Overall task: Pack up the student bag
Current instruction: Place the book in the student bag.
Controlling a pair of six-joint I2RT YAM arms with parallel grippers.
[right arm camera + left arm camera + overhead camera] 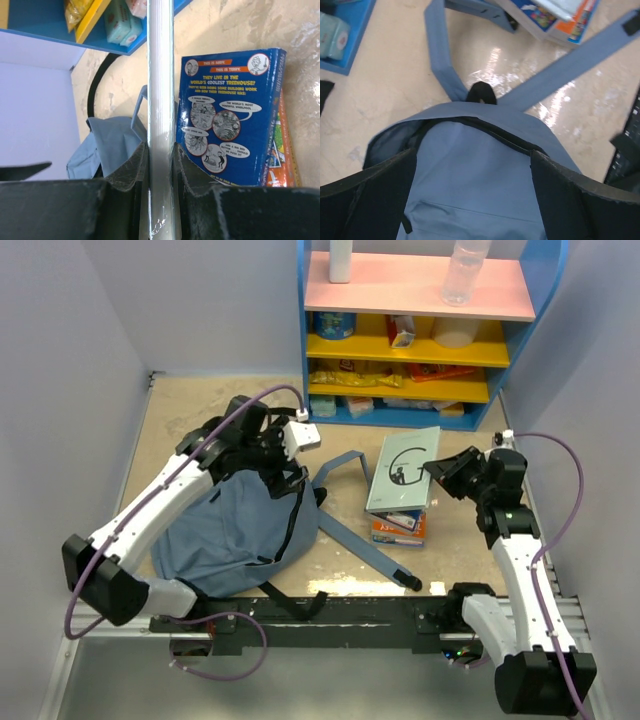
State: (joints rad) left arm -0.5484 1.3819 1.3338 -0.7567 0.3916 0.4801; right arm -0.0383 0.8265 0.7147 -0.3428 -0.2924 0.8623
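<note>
From above: student bag (235, 535) flat on the left half of the worktop (200, 410), toward the near edge, straps (370, 545) spread to the right. Left gripper (285, 478) directly over its far end. Right gripper (436, 468) near the right edge, clamped on a thin pale book (400, 475) above a stack of books (398, 528).

Left wrist: fingers (375, 195) spread wide, grasping nothing; open top rim of the bag between and below them.

Right wrist: jaws pressed tight on the edge of the book; bag beyond, off to the left, well apart.
</note>
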